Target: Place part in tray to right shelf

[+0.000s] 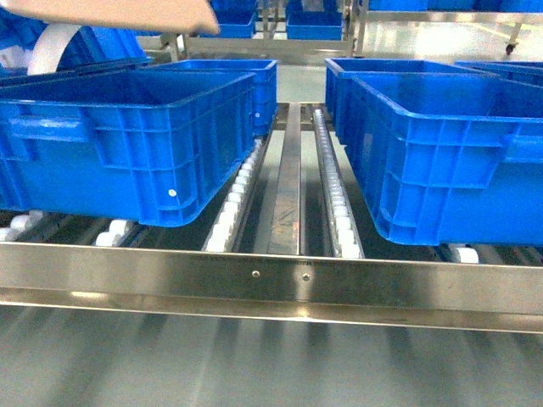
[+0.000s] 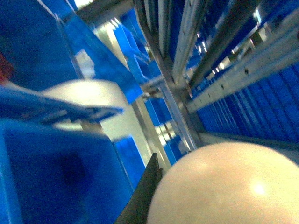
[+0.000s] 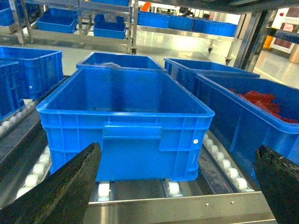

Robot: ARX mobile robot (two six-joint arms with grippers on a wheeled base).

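Observation:
The beige part (image 1: 110, 13) hangs at the top left of the head view, above the left blue crate (image 1: 127, 136); only its edge shows. In the left wrist view its rounded beige surface (image 2: 229, 186) fills the lower right, and one dark finger (image 2: 145, 193) of my left gripper presses against it. The other finger is hidden. The part is partly in view. My right gripper (image 3: 180, 186) stands wide open in front of the right shelf's steel front rail (image 3: 187, 205), with nothing between its fingers. Neither gripper shows in the head view.
The shelf's front rail (image 1: 271, 275) crosses the head view, with white roller lanes (image 1: 335, 182) behind it. A second blue crate (image 1: 441, 153) sits on the right. In the right wrist view a crate (image 3: 126, 121) faces the gripper; the one beside it holds red items (image 3: 261, 100).

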